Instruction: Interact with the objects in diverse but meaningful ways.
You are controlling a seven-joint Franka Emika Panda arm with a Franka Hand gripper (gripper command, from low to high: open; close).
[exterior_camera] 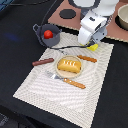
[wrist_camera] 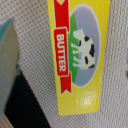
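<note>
My gripper [exterior_camera: 92,45] is low over the yellow butter packet [exterior_camera: 93,48] at the far edge of the woven placemat [exterior_camera: 50,92]. The wrist view is filled by that packet [wrist_camera: 80,55], with its red "BUTTER" band and cow picture; no fingers show there, but they are part open. A golden scored bread loaf [exterior_camera: 69,64] lies on a tan plate [exterior_camera: 60,73] mid-mat. The red tomato [exterior_camera: 47,34] sits inside a grey-blue handled pot [exterior_camera: 54,30]. A brown sausage [exterior_camera: 43,62] lies toward the exterior view's left of the plate. Orange-handled cutlery lies in front of the plate [exterior_camera: 74,83] and behind it [exterior_camera: 87,58].
A brown board [exterior_camera: 67,15] with a dark round disc and a cream bowl [exterior_camera: 122,17] stand behind the mat. The surrounding table is black. A grey-blue edge [wrist_camera: 6,65] shows beside the packet in the wrist view.
</note>
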